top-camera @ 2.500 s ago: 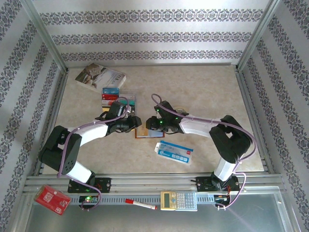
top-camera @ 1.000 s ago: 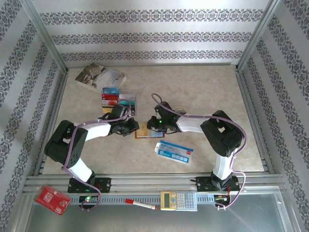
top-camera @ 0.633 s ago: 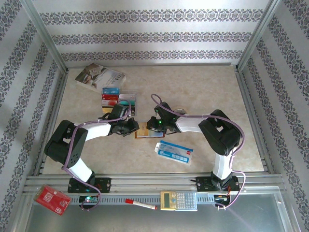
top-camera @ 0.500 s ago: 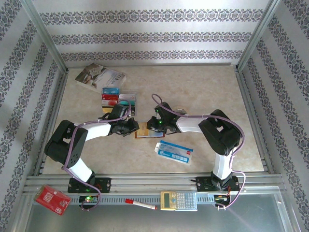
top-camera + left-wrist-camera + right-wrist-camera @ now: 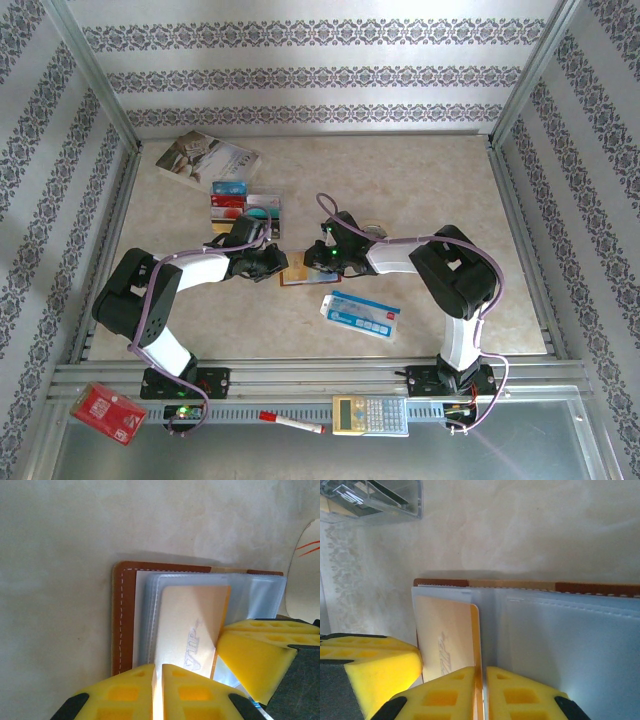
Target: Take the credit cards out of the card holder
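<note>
Card holder open, gold card among clear sleeves

The beige marbled table carries a book at its far left, cards in a clear plastic box just nearer, the open card holder mid-table and a blue-and-white packet near it. On the near metal ledge lie a red packet, a pen and a calculator.

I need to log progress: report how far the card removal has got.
Done: several cards lie near the book. In hand: left tool pinches a gold card in the open card holder; right tool is at its edge, not yet closed. Left: at least that card.
</note>
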Controlling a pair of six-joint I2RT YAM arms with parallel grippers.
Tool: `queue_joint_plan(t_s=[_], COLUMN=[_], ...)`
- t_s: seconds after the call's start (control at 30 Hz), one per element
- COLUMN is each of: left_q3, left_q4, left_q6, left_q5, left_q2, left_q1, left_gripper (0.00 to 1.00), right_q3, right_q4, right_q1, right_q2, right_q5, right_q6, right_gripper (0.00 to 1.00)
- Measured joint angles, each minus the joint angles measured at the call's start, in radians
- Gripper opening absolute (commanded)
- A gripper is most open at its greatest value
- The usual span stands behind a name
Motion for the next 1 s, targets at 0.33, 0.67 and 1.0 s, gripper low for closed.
queue_joint_plan(t_s=[0.33,0.67,1.0], left_q3=[0.004,0.007,0.01], left_q4=[0.001,0.0,-0.006], left_q6=[0.01,0.014,0.025], left_q5=[0.009,0.011,0.011], left_q2=[0.01,0.01,0.01], left_q1=[0.0,0.0,0.0], left_gripper=[0.14,0.17,0.17], right_q3=[-0.012,-0.036,-0.065], right_q4=[0.029,0.056,0.063], right_q1=[-0.002,-0.008,-0.028], right_q2=[0.001,-0.01,-0.035], right_q5=[-0.01,-0.012,-0.011], right_q6=[-0.006,-0.012,-0.028], right_gripper=[0.15,0.09,0.07])
